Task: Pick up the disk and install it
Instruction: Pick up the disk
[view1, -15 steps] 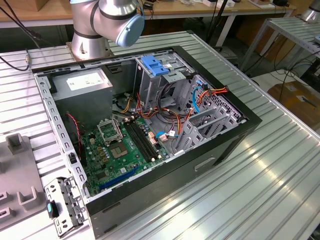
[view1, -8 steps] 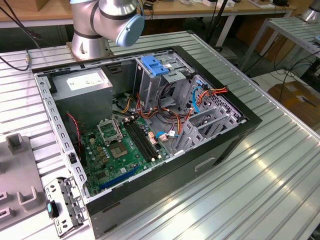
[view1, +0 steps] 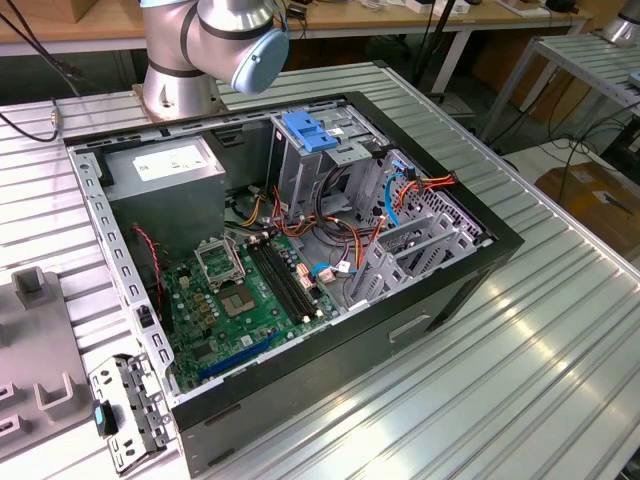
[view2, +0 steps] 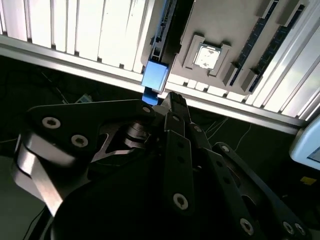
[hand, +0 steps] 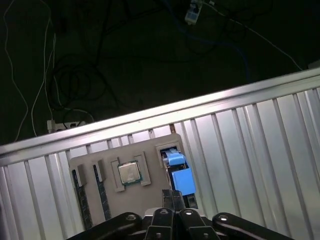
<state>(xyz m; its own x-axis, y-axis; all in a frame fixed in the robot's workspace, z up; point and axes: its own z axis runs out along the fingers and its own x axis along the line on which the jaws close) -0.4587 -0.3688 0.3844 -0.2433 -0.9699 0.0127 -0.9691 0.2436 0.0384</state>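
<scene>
Most of the disk (hand: 178, 172) is hidden. It stands on edge in a slot of the grey tray (hand: 150, 150), so only its blue rail and a dark edge show in both wrist views. The claw (hand: 172, 195) appears near that blue end in the image, tips drawn together with nothing seen between them; contact is unclear. A processor chip (hand: 129, 173) and memory sticks (hand: 80, 187) share the tray. In the exterior view, the open computer case (view1: 400, 330) lies on the ribbed desk (view1: 560, 340).
</scene>
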